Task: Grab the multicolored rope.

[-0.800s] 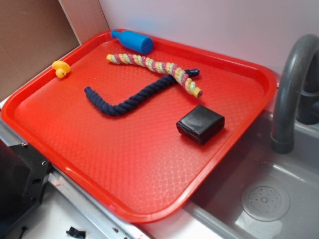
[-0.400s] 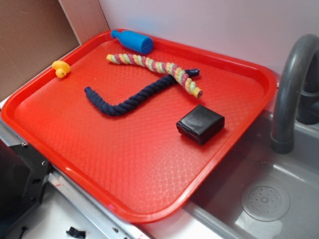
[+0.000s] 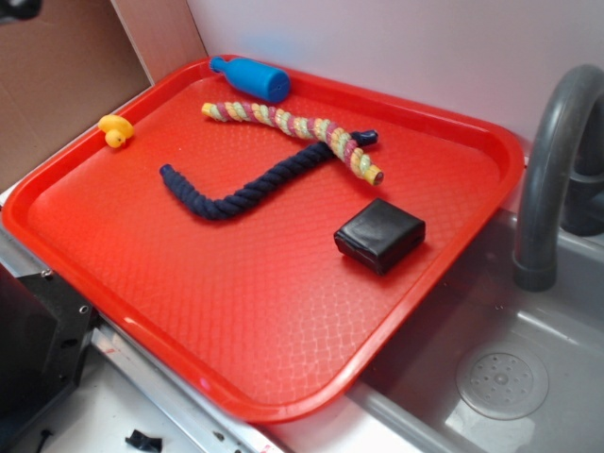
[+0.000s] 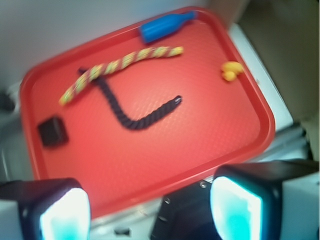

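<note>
The pincer (image 4: pixel 150 210) stands wide open and empty, high above the near rim of the red tray (image 4: pixel 260 100). In the wrist view the multicolored rope (image 4: pixel 120 62) lies well ahead of it, toward the tray's far side, its long axis running crosswise to the reach and sagging at one end, where it crosses over the navy rope (image 4: pixel 127 112). The tray also holds a blue bottle (image 4: pixel 162 27) beyond the rope, a yellow duck (image 4: pixel 231 70) and a black block (image 4: pixel 52 131).
</note>
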`<state>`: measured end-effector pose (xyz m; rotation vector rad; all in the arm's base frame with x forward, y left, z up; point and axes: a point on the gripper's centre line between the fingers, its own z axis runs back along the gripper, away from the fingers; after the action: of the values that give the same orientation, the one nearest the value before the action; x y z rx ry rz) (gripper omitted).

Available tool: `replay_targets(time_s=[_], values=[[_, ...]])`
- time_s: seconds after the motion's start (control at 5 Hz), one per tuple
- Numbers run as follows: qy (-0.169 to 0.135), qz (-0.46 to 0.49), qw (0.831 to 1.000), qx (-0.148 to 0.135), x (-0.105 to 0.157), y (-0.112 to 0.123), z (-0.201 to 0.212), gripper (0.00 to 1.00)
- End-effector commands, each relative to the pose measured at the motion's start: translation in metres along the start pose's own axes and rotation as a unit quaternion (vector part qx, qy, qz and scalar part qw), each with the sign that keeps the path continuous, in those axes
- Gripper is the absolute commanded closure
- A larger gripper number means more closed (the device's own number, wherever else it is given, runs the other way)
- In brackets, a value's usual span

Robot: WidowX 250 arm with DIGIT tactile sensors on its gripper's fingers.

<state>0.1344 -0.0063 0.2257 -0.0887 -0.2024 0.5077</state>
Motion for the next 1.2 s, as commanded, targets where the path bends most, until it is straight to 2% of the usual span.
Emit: replay_targets(time_s=[0.0, 0.2, 0.4, 0.6, 0.8, 1.0], values=[[-0.024, 0.245, 0.969, 0.014, 0.034, -0.003, -0.038, 0.00], [-0.005, 0.366, 0.930, 0.041, 0.055, -0.010, -0.082, 0.00], [-0.026, 0.477, 0.877, 0.051, 0.081, -0.017, -0.115, 0.00], [-0.031, 0.527, 0.847, 0.055, 0.094, -0.018, -0.136, 0.00], [-0.034, 0.526, 0.848, 0.050, 0.114, -0.031, -0.170, 0.00], [-0.035, 0.516, 0.854, 0.053, 0.128, -0.041, -0.185, 0.00]])
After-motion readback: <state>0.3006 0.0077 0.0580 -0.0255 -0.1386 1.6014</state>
